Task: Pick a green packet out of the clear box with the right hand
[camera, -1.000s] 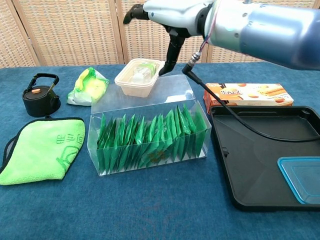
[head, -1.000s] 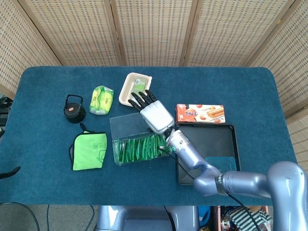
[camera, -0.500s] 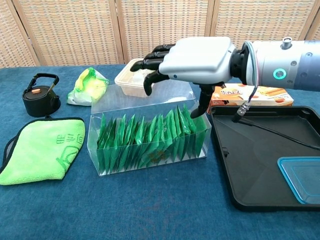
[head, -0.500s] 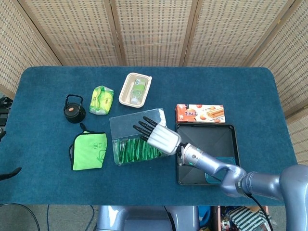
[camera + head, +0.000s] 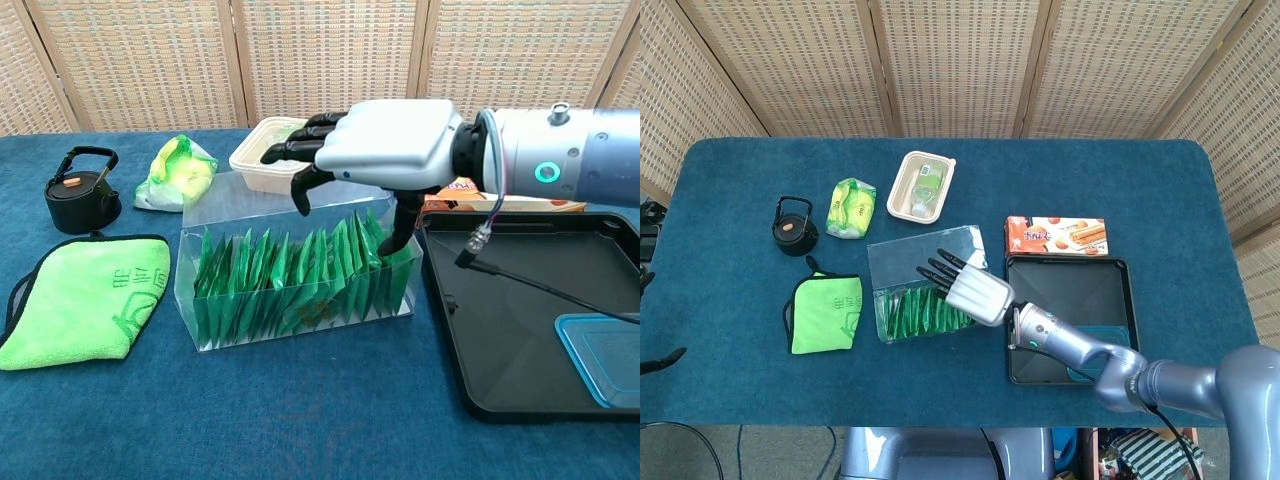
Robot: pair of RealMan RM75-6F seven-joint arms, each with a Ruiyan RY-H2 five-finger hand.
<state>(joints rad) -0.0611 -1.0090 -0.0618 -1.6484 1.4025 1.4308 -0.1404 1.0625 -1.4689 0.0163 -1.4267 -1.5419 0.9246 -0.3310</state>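
Packets (image 5: 300, 280) stand tightly filed in the clear box (image 5: 902, 262). We hold our right hand (image 5: 385, 150) above them, fingers (image 5: 300, 150) spread and empty. Descending this wide, we judge we'd snag several packets or shove the light box sideways.

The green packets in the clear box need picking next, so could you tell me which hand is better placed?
The right hand: it hovers over the clear box with fingers spread above the green packets. The left hand is only at the left edge of the head view.
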